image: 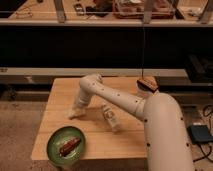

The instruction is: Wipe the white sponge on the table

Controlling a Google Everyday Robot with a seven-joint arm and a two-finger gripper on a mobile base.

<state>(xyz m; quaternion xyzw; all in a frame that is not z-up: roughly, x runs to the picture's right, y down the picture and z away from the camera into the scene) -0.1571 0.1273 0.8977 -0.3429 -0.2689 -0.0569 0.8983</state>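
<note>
My gripper [76,113] is at the end of the white arm, reaching down to the left-middle of the light-wood table [125,142]. Its tip rests at the tabletop and it is shut. A small off-white patch right under the tip looks like the white sponge [73,116]. The gripper mostly covers it, and I cannot tell whether the sponge is held or only pressed on.
A white labelled bottle [111,118] lies on the table just right of the gripper. A green plate [56,141] with a brown item sits at the near left corner. A brown object [147,84] rests at the far right corner. Dark shelving stands behind the table.
</note>
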